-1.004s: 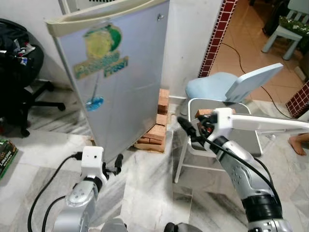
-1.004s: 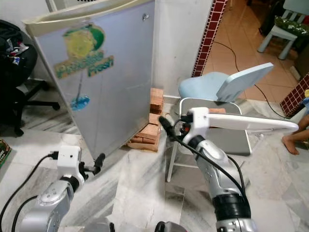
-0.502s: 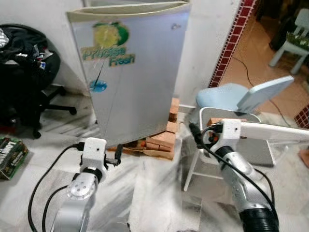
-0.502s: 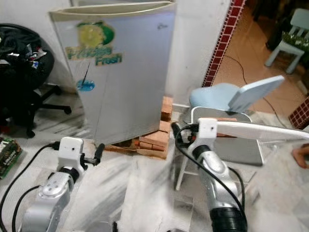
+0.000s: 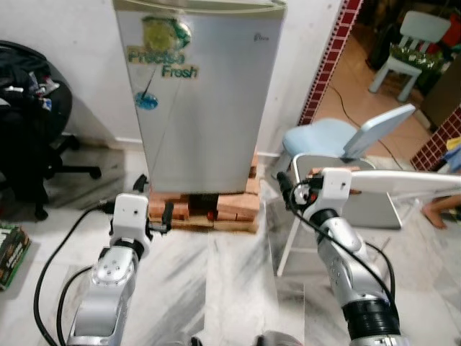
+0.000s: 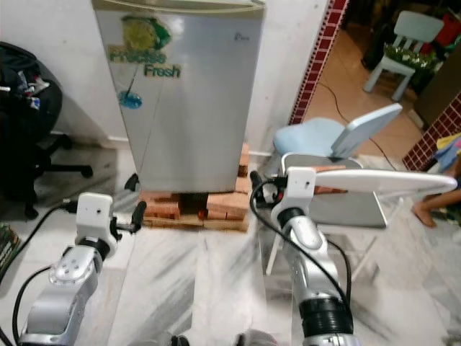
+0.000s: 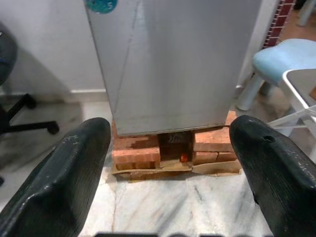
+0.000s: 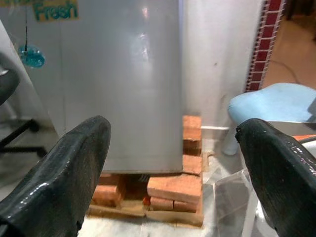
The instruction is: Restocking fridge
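You had bright, even indoor light, and the fridge (image 5: 200, 94) door threw back a soft glare in the right wrist view. Shadow pooled under it among the bricks (image 7: 136, 150). The marble floor (image 5: 230, 281) streaked with blur, and close-up black fingers (image 8: 59, 173) sat out of focus.

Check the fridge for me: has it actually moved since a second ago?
No. The fridge sits on its bricks as before, beside the blue stool; the camera turned to face it squarely.

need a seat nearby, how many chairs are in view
4: a black office chair left of the fridge, a light blue chair right of it, a white chair by the right gripper, a small white chair far right. Others may be hidden.
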Controlling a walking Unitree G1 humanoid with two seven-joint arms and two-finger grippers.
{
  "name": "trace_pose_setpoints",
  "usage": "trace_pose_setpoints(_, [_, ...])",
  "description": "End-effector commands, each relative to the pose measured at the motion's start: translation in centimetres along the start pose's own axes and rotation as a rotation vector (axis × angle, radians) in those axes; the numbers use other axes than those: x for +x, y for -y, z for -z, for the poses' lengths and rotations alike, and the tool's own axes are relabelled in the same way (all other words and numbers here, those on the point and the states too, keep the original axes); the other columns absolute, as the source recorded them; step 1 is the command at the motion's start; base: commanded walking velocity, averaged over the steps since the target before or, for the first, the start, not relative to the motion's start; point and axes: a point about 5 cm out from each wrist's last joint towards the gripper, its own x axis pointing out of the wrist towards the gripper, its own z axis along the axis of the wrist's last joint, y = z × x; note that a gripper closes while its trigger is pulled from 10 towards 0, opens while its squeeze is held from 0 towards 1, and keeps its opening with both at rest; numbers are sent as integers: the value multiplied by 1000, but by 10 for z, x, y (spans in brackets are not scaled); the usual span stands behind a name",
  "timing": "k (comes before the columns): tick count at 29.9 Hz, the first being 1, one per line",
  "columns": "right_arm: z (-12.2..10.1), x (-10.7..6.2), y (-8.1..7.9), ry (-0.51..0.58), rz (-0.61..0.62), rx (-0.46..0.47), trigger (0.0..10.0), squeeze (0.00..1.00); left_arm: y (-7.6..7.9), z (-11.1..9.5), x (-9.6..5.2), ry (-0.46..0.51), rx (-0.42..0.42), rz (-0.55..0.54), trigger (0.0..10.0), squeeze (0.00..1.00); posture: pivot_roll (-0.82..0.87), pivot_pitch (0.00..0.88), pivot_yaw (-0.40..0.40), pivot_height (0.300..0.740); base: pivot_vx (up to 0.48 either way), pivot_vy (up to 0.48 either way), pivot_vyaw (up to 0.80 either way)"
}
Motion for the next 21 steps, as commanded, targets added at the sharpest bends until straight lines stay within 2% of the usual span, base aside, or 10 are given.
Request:
trace_pose_setpoints(1, [5, -1, 8, -15, 35, -4, 10000, 0, 3, 0, 0, 6, -19, 24, 10000, 0, 86, 13, -28, 740, 0, 480, 0])
trace_pose_setpoints(6, [5, -2, 11, -15, 56, -27, 10000, 0, 6, 0, -1, 22, -49, 47, 10000, 0, 86, 13, -28, 740, 0, 480, 0])
trace_pose_setpoints(9, [5, -2, 12, -14, 101, -107, 10000, 0, 7, 0, 0, 32, -62, 48, 10000, 0, 75, 18, -22, 740, 0, 480, 0])
trace_pose_setpoints(12, [6, -3, 12, -21, 111, -99, 10000, 0, 7, -1, 0, 39, -70, 64, 10000, 0, 73, 19, -20, 740, 0, 480, 0])
trace_pose_setpoints(13, [7, -3, 13, -21, 121, -150, 10000, 0, 5, -3, 1, 51, -61, 61, 10000, 0, 73, 19, -20, 740, 0, 480, 0])
trace_pose_setpoints(16, [12, -5, 8, -40, 77, -105, 10000, 0, -1, -8, 3, 79, -51, 47, 10000, 0, 74, 21, -17, 740, 0, 480, 0])
trace_pose_setpoints(19, [12, -5, 5, -40, 63, -141, 10000, 0, -3, -10, 3, 87, -55, 59, 10000, 0, 74, 23, -17, 740, 0, 480, 0])
trace_pose_setpoints(21, [10, -5, 4, -27, 71, -195, 10000, 0, -7, -11, 3, 111, -28, 39, 10000, 0, 76, 24, -18, 740, 0, 480, 0])
